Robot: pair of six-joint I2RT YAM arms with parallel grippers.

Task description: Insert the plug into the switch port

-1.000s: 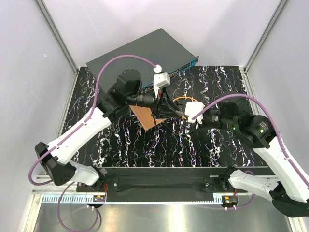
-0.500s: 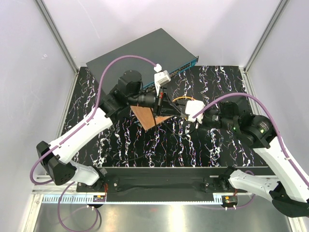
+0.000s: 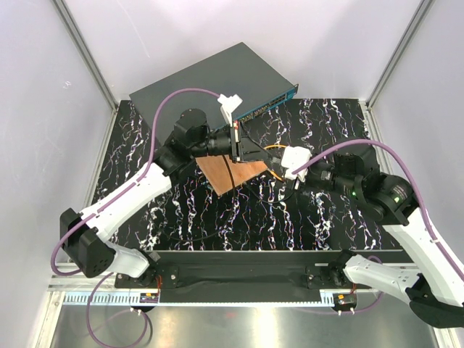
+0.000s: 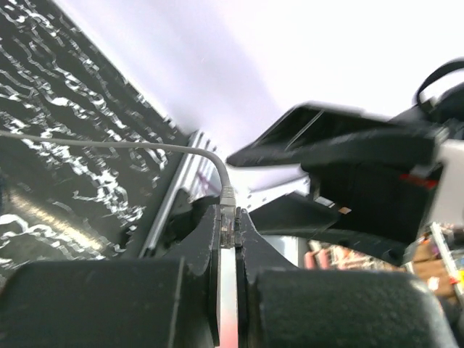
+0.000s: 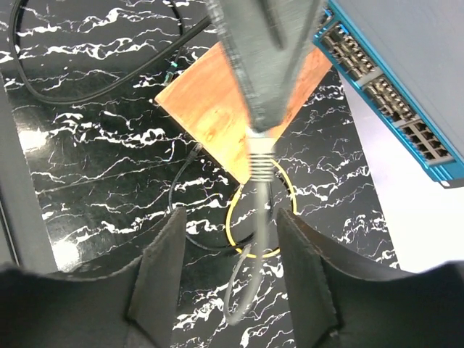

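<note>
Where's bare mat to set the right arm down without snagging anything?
Bare marbled mat: right-rear corner beside the switch; near strip in front of the wooden board, crossed by a thin black cable. Crowded: centre, where left gripper holding the plug, open right gripper and yellow cable loop meet.

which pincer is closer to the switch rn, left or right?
Left. Left pincer, shut on the plug, sits just in front of the switch; right pincer, open, is to the right of it, farther from the ports.
</note>
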